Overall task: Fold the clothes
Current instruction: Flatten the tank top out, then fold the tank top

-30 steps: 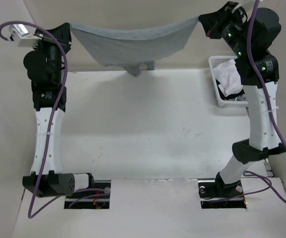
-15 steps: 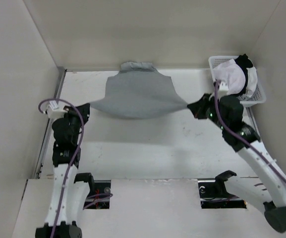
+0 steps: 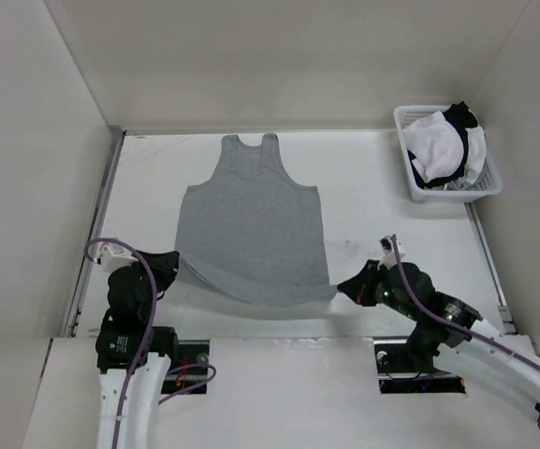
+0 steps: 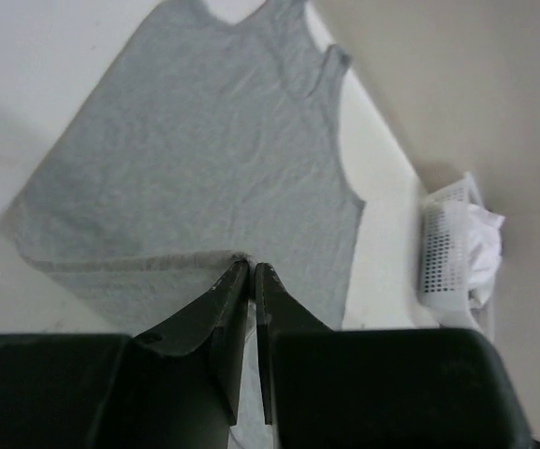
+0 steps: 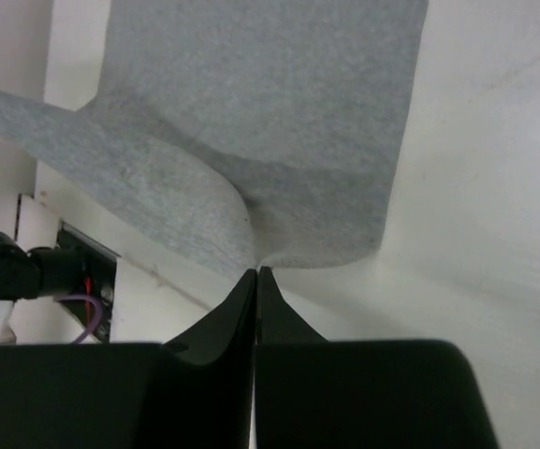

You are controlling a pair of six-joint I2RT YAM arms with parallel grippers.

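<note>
no readable text, labels or numbers

Grey sleeveless shirt (image 3: 251, 224) spread flat, neck far, near hem corners raised.

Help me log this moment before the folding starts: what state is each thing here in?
grey shirt: spread flat on the table, neck at the far side, both near hem corners pulled up.
left end effector: shut on the shirt's hem.
right end effector: shut on the shirt's hem.
basket: upright at the far right corner, holding a garment.
white garment: crumpled in the basket.
</note>
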